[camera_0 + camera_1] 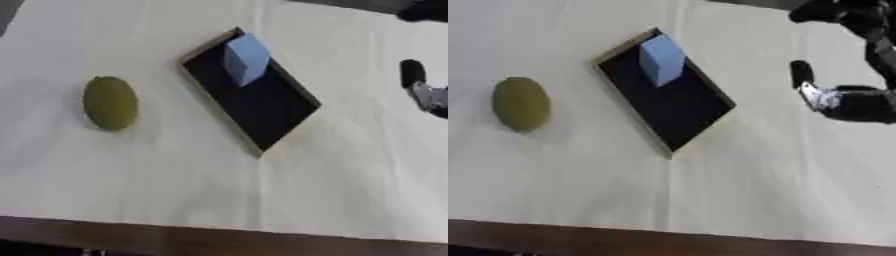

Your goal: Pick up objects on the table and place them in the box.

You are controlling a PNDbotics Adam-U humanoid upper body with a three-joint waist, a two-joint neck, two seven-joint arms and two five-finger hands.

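Where the box (677, 107) sits askew, blue block (661, 59) inside; green object (521, 104) outside, right hand (833, 97) seemingly open

A table covered with a white cloth is seen from above. A shallow box (262, 112) with a dark inside is set askew near its middle. A light blue block (245, 58) is held in the box's far corner. An olive-green oval object (110, 103) is laid well to the left. Part of the right hand (423, 89) is shown at the right edge.

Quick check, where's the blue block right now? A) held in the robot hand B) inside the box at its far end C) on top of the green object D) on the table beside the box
B: the blue block sits within the dark interior of the box, at its far end, apart from the green object and the right robot hand.
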